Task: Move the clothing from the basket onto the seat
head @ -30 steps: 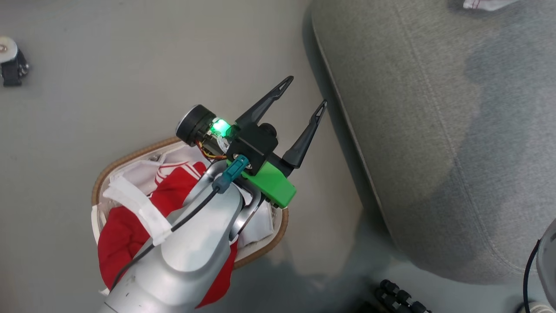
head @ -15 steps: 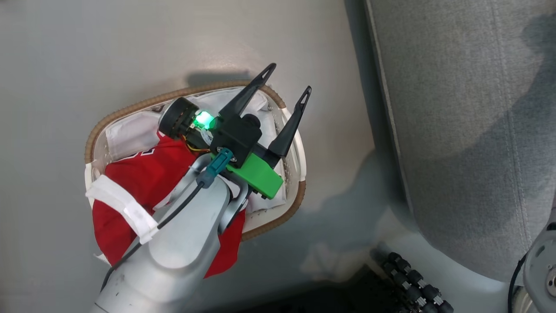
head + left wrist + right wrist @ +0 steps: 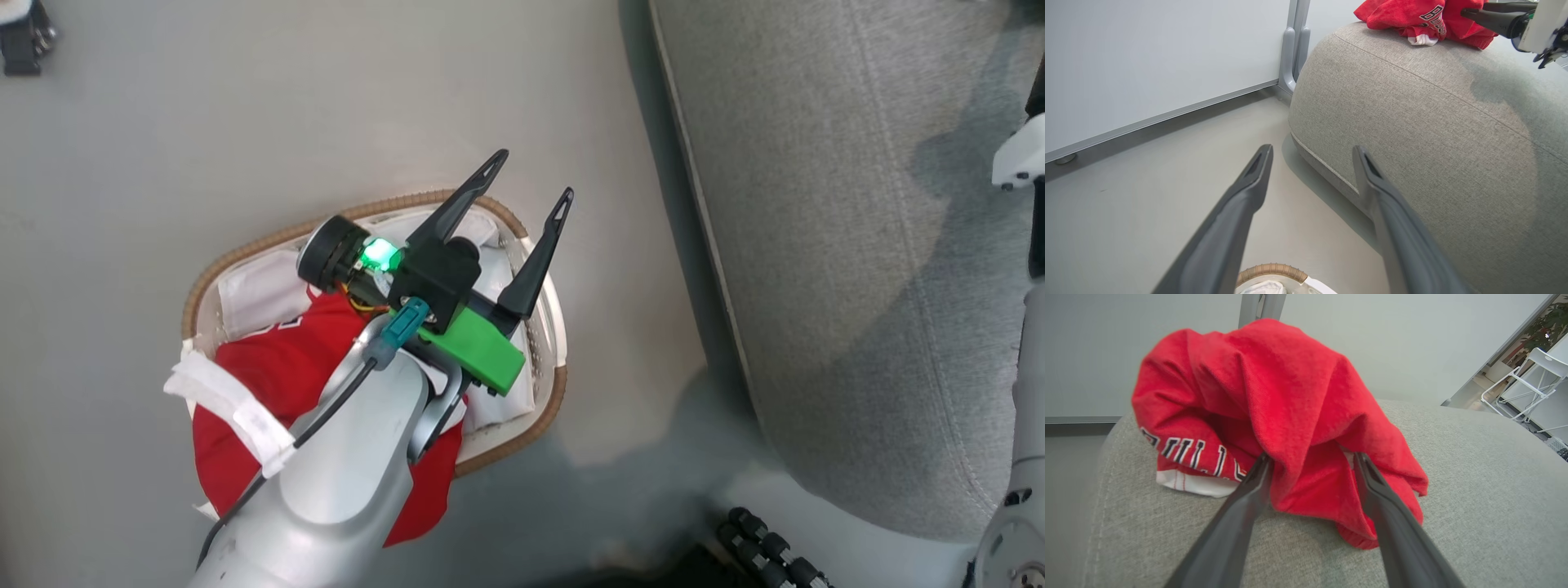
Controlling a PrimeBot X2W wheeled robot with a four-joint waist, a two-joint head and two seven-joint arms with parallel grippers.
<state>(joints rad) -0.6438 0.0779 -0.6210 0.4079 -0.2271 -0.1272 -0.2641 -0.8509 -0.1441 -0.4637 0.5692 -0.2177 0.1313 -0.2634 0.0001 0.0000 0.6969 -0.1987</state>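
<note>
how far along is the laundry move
Done: one red garment lies on the seat. In hand: nothing; the right pincer is open around it, the left pincer open above the basket. Left: the second red garment inside.

Left jaws, right jaws seemingly apart.

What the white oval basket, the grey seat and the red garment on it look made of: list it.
White oval basket: apparently rigid plastic, given its holed wall; brown rim looks woven, the liner soft white cloth.
Grey cushioned seat: matte woven upholstery, visible weave and stitched seam.
Red garment: soft matte cloth, deep folds, printed lettering; fibre unclear.
</note>
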